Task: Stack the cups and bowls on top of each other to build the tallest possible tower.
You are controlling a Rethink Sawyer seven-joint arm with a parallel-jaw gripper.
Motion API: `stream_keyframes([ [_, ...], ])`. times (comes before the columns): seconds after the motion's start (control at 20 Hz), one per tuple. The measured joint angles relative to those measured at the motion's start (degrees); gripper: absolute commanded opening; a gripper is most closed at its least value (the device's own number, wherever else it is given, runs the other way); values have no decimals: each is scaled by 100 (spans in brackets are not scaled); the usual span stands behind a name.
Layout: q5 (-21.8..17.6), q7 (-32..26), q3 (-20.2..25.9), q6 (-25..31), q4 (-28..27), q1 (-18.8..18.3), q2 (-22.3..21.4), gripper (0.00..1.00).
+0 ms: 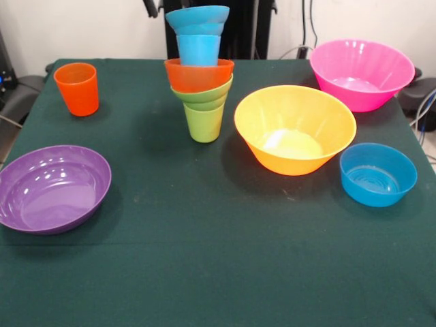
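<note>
We see a dark green table [218, 272] filling most of the frame.

Largest thing on it is the yellow-orange bowl [295, 129], right of centre, upright, open side up. Next the pink bowl [362, 73] at upper right, near the table's far edge, apart from the yellow-orange one. The purple bowl [53, 188] sits at left, lower-mid frame, tipped a bit toward us, well apart from everything else.

The tower [199, 71] stands upper centre, just left of the yellow-orange bowl, not touching it. From bottom up we read: lime green cup [204, 122] on the table, a small green bowl [202, 94] sitting on it, an orange bowl [198, 73] on that, a light blue cup [199, 49] above, & a small blue bowl [197, 18] on top. The top bowl leans a little; the whole stack looks slightly off-straight.

The medium blue bowl [378, 174] sits at right, mid frame, just below-right of the yellow-orange bowl, w/ a small gap between. The orange cup [77, 88] stands upright alone at upper left, well apart from the tower.

Gripper [151, 7]: only a dark bit shows at the top edge, up-left of the tower's top bowl. We can't tell how it's set, & it doesn't seem to touch the stack.
</note>
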Motion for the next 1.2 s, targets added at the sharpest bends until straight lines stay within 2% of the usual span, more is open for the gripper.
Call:
stream_keyframes([
  [0.3,0,0,0,235,23,-47,-142,100],
  [0.8,0,0,5,234,148,-70,-182,100],
  [1.2,1,0,26,234,179,-272,-162,100],
])
